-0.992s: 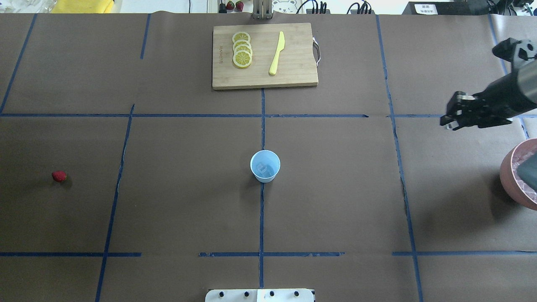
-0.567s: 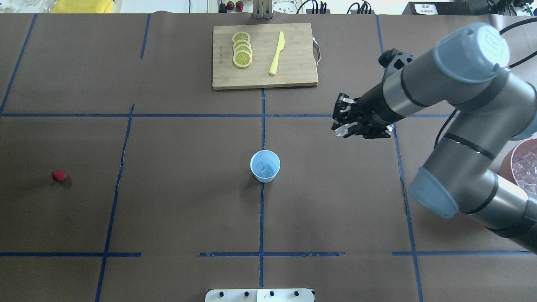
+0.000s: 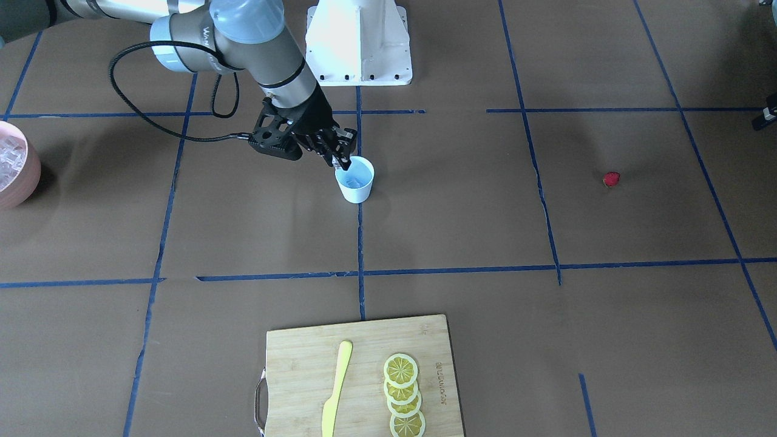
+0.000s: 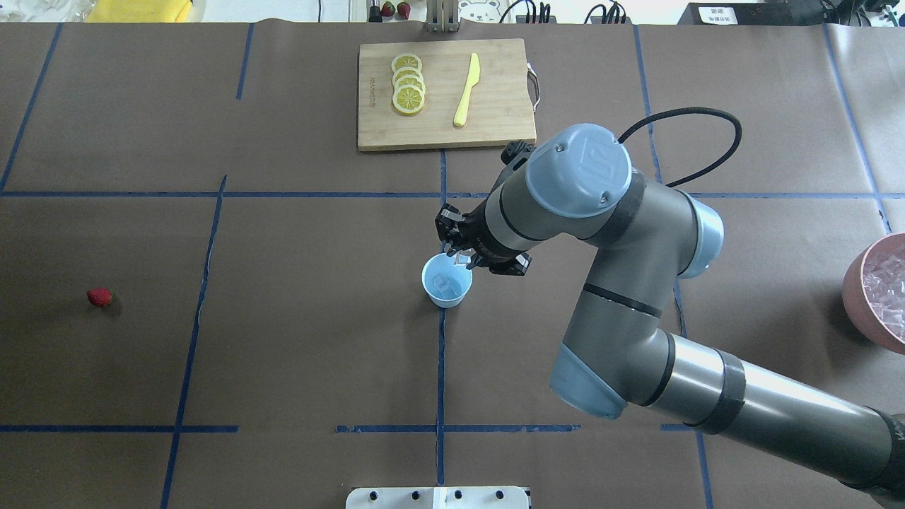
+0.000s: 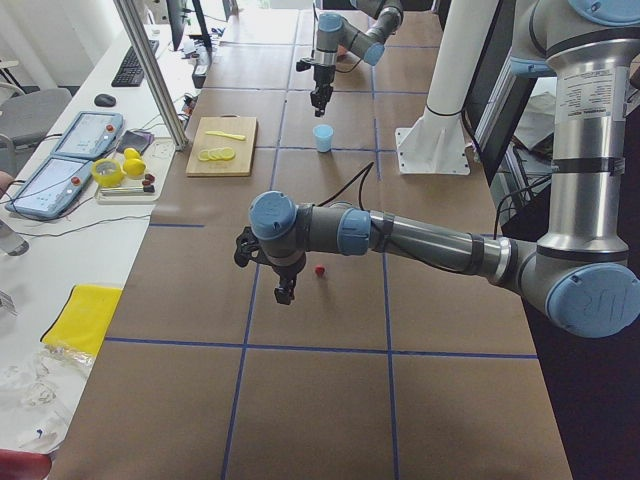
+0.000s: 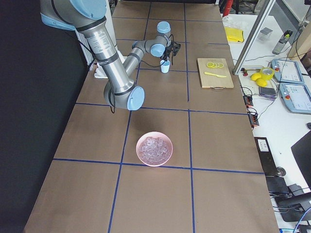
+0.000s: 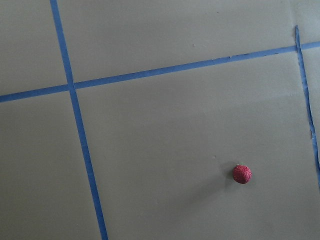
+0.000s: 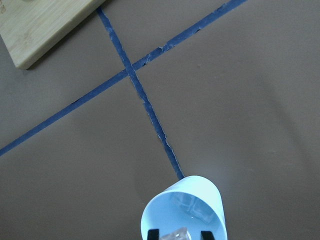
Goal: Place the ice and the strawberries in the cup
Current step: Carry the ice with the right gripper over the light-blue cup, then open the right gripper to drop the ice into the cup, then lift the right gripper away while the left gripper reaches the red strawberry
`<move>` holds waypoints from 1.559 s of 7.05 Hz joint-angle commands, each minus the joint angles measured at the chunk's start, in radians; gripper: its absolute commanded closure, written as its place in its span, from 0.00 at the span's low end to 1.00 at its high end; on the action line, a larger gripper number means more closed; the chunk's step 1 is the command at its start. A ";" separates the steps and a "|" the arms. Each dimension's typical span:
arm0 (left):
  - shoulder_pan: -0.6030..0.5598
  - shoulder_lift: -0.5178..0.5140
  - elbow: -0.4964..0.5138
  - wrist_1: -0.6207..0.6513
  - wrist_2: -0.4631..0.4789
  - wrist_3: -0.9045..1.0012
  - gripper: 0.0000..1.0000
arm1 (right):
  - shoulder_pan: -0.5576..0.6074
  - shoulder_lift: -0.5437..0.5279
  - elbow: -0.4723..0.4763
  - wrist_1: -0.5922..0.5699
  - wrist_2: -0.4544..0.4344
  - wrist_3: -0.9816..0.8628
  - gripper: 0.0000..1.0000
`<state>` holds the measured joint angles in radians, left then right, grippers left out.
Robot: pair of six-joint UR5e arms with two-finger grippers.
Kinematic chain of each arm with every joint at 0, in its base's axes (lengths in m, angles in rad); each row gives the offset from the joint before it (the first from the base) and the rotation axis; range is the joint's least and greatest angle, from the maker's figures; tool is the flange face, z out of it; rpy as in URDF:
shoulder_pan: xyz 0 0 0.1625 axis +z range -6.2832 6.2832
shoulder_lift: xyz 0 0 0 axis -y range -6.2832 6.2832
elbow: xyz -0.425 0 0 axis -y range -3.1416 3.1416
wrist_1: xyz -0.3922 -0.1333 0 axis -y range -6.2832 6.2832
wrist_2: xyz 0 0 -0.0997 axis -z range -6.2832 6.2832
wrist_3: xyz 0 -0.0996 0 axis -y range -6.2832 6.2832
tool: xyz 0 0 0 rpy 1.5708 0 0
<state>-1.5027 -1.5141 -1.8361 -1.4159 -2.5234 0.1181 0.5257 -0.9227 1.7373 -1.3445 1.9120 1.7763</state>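
In the front-facing view, the right gripper (image 3: 343, 159) hung just above the cup (image 3: 356, 189), whose mouth lay directly below its fingertips. The strawberry (image 3: 611, 178) lay well away from that gripper, on the left arm's side, alone on the brown paper.

From overhead, the right gripper (image 4: 459, 256) overlapped the cup's (image 4: 445, 302) rim. The bowl (image 4: 857, 297) stood far behind it, back along its own arm. The board (image 4: 495, 127) lay beyond it, well apart.

In the exterior left view, the left gripper (image 5: 285, 292) pointed down, with the strawberry (image 5: 319, 270) near and just to one side. This arm was clearly the nearer 1 to the berry. Whether its jaws were parted could not be told.

The left wrist view showed only the strawberry (image 7: 242, 174), low and to the right on flat paper.

In the right wrist view, 2 fingers (image 8: 153, 234) pinched 1 cube (image 8: 176, 234) over the near edge of the cup (image 8: 150, 215). Ice (image 8: 192, 210) already lay inside. The coming release probably needed only a straight drop, though the cube sat close to the rim.
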 commanded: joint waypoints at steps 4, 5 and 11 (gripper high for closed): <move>0.001 -0.001 0.000 -0.008 0.002 0.002 0.00 | -0.041 0.019 -0.053 0.001 -0.041 -0.005 0.22; 0.002 -0.001 0.000 -0.014 0.002 0.002 0.00 | -0.041 0.019 -0.051 0.001 -0.041 -0.005 0.22; 0.399 -0.003 0.025 -0.341 0.153 -0.596 0.00 | 0.200 -0.241 0.257 -0.091 0.162 -0.147 0.00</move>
<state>-1.2200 -1.5185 -1.8169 -1.6544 -2.4421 -0.2885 0.7123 -1.1182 1.9538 -1.4352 2.0636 1.6690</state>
